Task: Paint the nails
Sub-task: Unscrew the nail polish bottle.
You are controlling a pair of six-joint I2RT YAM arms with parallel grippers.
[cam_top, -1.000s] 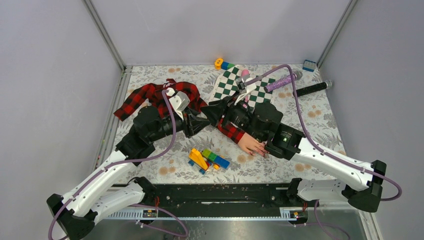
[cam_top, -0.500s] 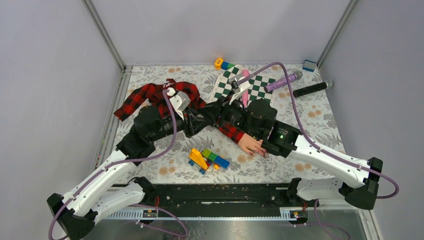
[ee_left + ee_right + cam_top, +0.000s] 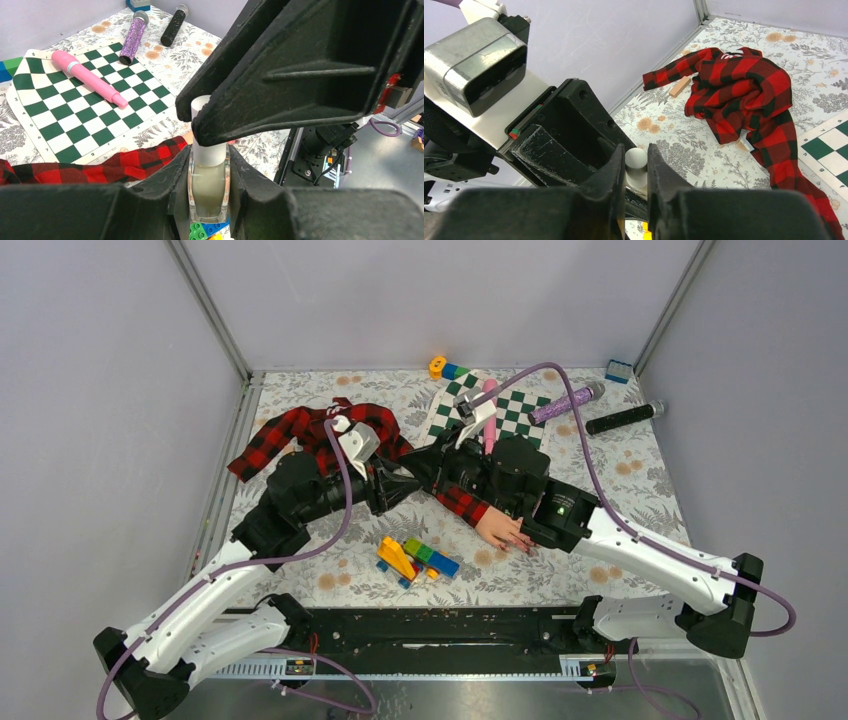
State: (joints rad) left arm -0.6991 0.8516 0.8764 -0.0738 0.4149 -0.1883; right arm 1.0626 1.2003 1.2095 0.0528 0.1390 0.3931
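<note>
My left gripper [image 3: 208, 175] pinches the body of the small pale bottle [image 3: 208, 197]. My right gripper [image 3: 636, 167] is closed on its white cap [image 3: 636, 158]. The nails [image 3: 522, 539] are on the mannequin hand [image 3: 500, 529], which lies by my right forearm near the toy blocks [image 3: 415, 558].

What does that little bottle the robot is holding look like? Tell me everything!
The bottle is small and made of clear glass, with cloudy pale liquid inside. Its round white cap is on. The left fingers squeeze the glass body from both sides, and the right fingers pinch the cap. Nothing else seems to touch it. Colourful toy blocks show just past its base.
</note>
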